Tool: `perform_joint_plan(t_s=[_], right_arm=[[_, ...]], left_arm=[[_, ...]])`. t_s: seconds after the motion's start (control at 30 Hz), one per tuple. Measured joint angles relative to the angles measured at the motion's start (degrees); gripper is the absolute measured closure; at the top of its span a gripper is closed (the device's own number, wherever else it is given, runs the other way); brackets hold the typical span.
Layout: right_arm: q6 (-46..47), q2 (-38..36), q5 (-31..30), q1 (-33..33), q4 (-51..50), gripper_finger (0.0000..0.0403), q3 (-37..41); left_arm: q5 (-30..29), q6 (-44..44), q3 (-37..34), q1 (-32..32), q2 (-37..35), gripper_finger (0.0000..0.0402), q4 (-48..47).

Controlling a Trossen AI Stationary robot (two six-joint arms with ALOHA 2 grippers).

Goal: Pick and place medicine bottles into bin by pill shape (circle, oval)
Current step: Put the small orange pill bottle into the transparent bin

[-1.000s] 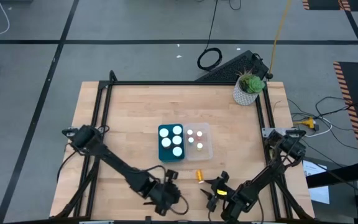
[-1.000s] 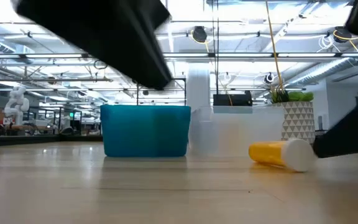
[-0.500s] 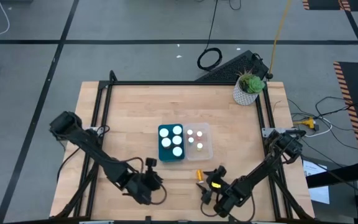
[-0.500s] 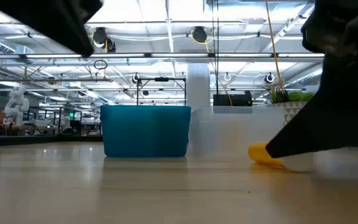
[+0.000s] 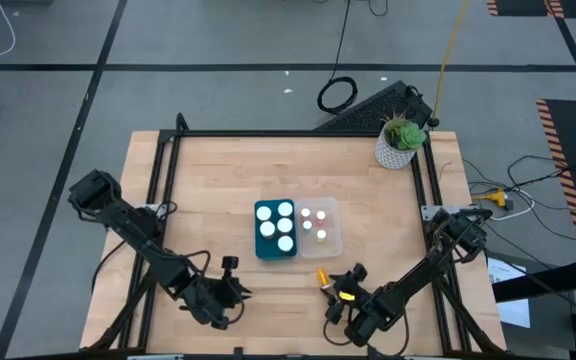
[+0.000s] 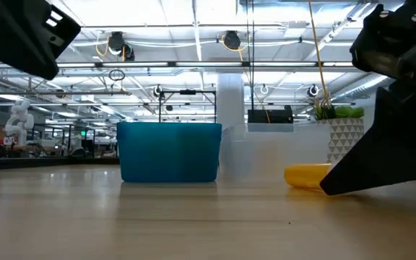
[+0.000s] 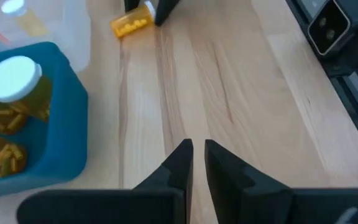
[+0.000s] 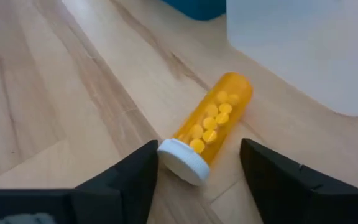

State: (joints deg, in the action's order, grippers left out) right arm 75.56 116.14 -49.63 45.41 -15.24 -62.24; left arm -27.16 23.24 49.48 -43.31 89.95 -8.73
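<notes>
Lying cap-first toward the spread right pincer (image 8: 194, 171), the bottle (image 8: 209, 126) points between its fingers; left pincer (image 7: 195, 163), nearly closed, sits farther.

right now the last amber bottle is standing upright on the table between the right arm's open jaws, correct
Not quite. The amber bottle is lying on its side, not upright, as the right wrist view shows. The rest holds: it sits on the table between the right gripper's open jaws.

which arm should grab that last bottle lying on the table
The right. Its open right gripper already has a finger on either side of the capped end of the amber bottle, which lies on its side beside the clear bin. The left gripper is nearly shut and sits farther off, on the teal bin side.
</notes>
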Motion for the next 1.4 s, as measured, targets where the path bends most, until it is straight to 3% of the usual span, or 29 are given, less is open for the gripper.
perform_joint_plan(t_s=[0.57,1.07,1.2,1.4], right_arm=[[-1.8,-0.37,0.44,0.04,-0.89,0.0263,0.07],[-16.77,-3.3,2.95,0.09,-0.86,0.0282,0.07],[-22.79,-5.83,3.51,0.09,-0.21,0.0282,0.07],[-32.93,-10.24,3.66,0.03,0.48,0.0282,0.07]], left_arm=[[-0.48,-3.37,-0.16,-0.89,0.0,0.0357,5.95],[-1.18,-7.5,-0.13,2.62,1.61,0.0355,15.84],[-0.42,-10.31,-0.12,3.51,4.83,0.033,21.91],[0.48,-13.76,-0.13,5.92,8.33,0.0244,29.74]])
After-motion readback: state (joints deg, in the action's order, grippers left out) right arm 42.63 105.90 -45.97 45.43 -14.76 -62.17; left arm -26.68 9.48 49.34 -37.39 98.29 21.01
